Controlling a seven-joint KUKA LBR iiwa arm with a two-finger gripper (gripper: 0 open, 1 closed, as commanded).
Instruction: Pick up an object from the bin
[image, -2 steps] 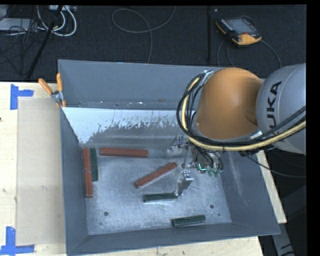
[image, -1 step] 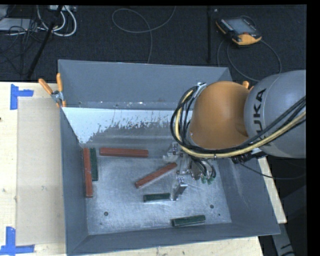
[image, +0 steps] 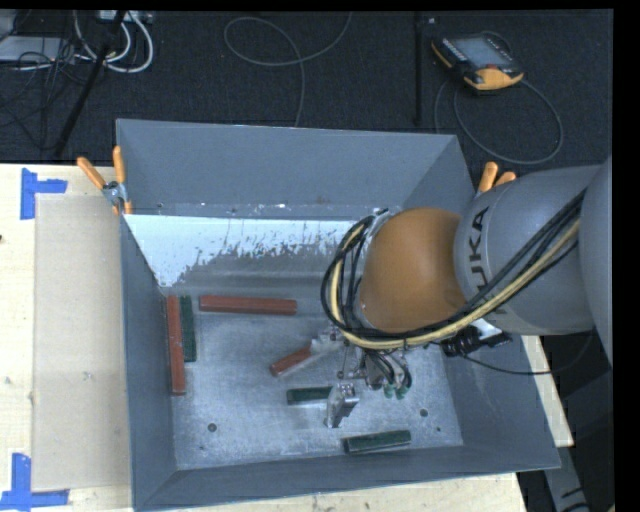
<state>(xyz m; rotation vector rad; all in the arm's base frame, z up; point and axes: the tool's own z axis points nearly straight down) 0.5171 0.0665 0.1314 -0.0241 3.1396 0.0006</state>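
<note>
Grey metal bin (image: 280, 180), contents listed from the left wall across.

1. Long reddish-brown flat bar (image: 176, 350), lying lengthwise against the left wall.
2. Short dark green strip (image: 188, 328), touching the right side of item 1, parallel to it.
3. Red-brown flat bar (image: 247, 305), lying crosswise near the back of the floor, apart from the others.
4. Small reddish-brown block (image: 291, 362), tilted, mid-floor.
5. Dark green flat bar (image: 306, 396), just below item 4. Its right end meets the gripper (image: 340, 404), which is low over the floor here. How wide the gripper stands cannot be made out.
6. Dark green flat stick (image: 378, 441), near the front wall, right of centre.
</note>
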